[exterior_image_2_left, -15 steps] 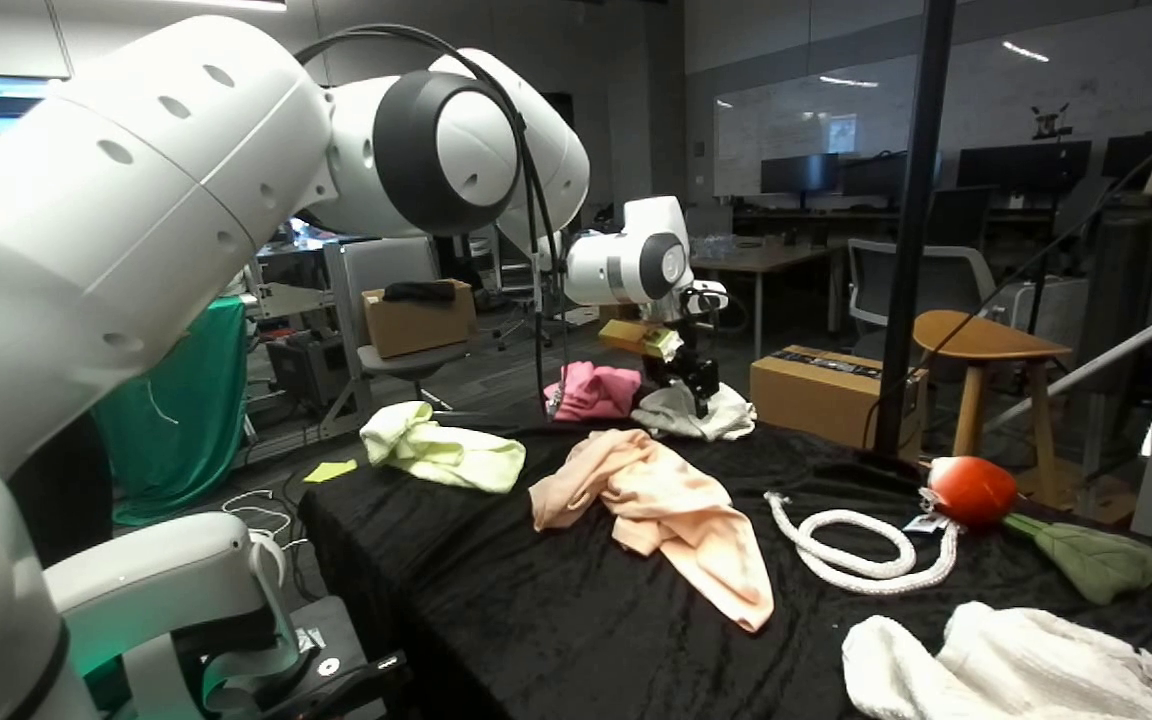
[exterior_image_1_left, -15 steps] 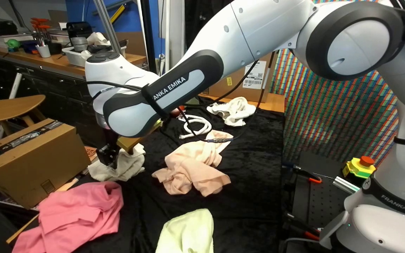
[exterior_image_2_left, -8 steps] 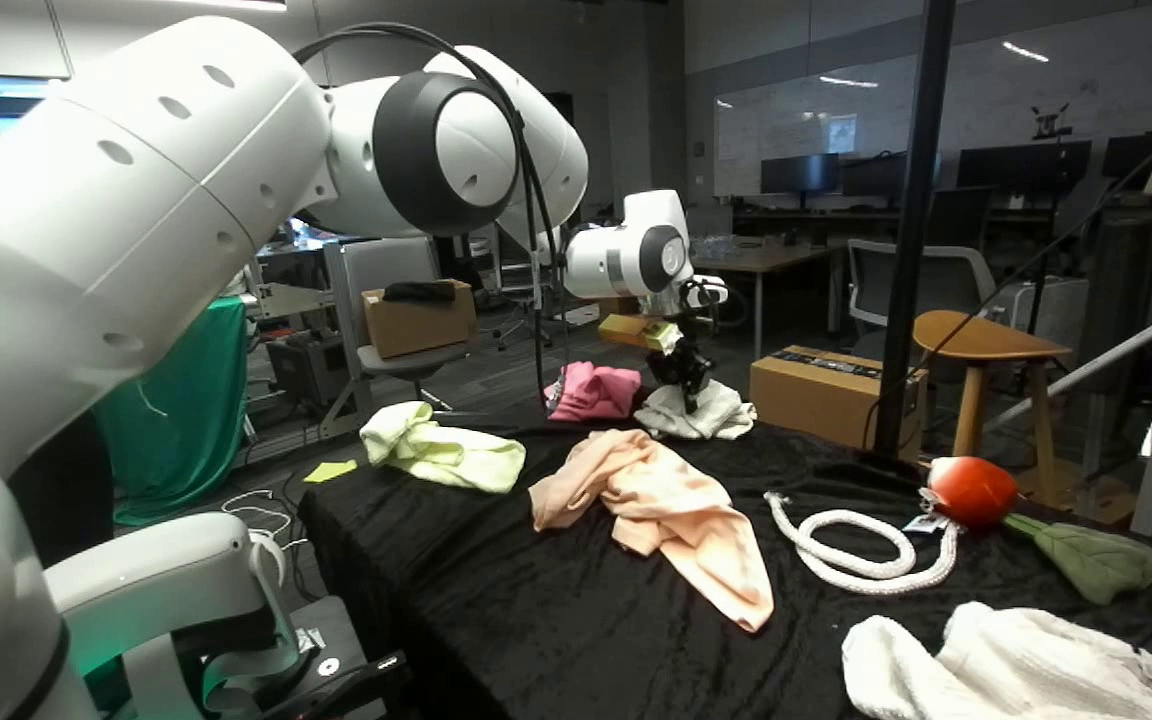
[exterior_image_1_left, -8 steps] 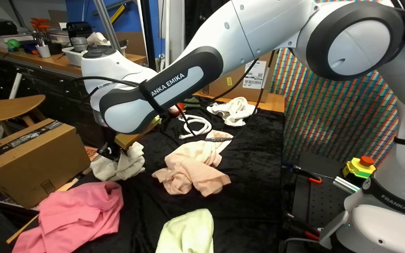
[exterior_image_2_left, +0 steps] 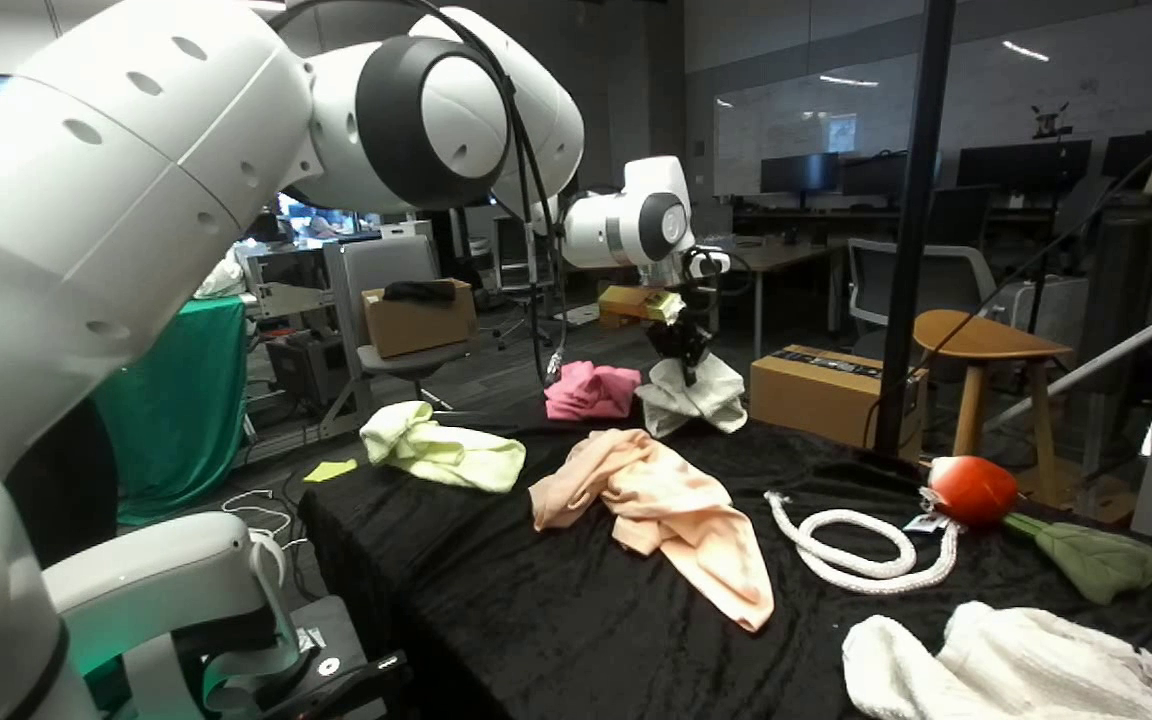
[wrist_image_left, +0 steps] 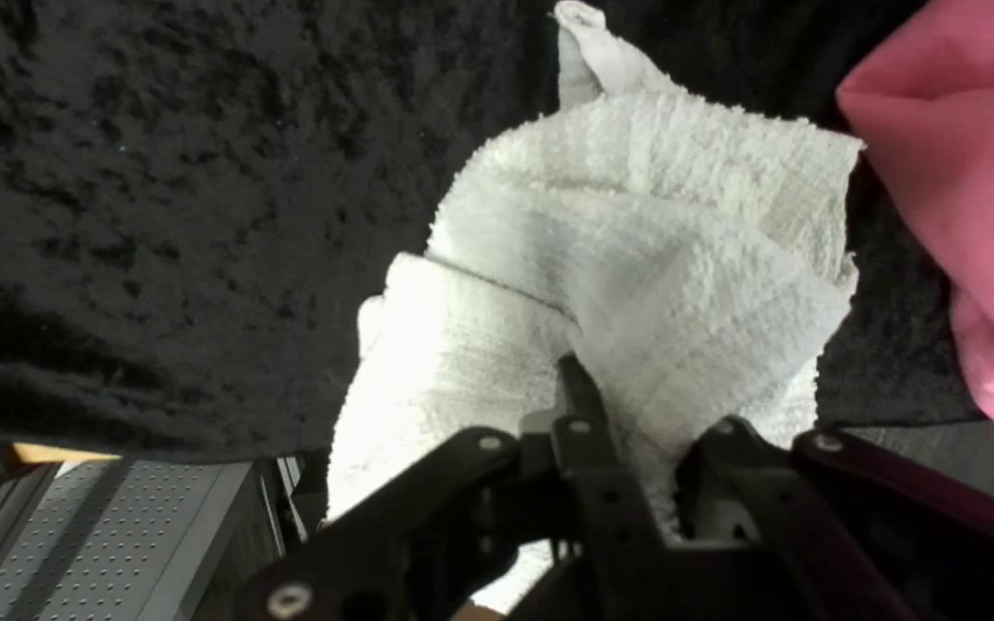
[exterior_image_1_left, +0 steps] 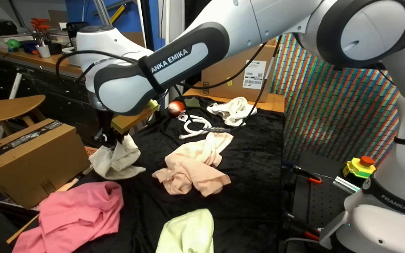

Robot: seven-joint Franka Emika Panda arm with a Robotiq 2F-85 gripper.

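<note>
My gripper (wrist_image_left: 605, 388) is shut on the off-white towel (wrist_image_left: 497, 362) in the wrist view. The left finger (wrist_image_left: 581, 401) lies against the fabric, while the tip of the right one is hidden by a fold. In both exterior views the towel (exterior_image_1_left: 118, 161) hangs in a peak from the gripper (exterior_image_1_left: 113, 142), its lower part still low by the table's far end. The pink cloth (exterior_image_1_left: 83, 214) lies beside it. A peach cloth (exterior_image_2_left: 656, 500) is crumpled in the middle of the table, and a pale green cloth (exterior_image_2_left: 446, 450) sits near another edge.
A cardboard box (exterior_image_1_left: 33, 161) stands close by the gripper, past the black-covered table (exterior_image_2_left: 536, 620). White rope (exterior_image_2_left: 866, 560), a red plush vegetable (exterior_image_2_left: 971, 490) and a white cloth (exterior_image_2_left: 1006, 665) lie on the table. A loose cable (exterior_image_1_left: 220, 131) hangs from the arm above the peach cloth.
The jaws have closed on the off-white towel. Gripper and arm have since risen, drawing the towel up into a peak. The other cloths have stayed put.
</note>
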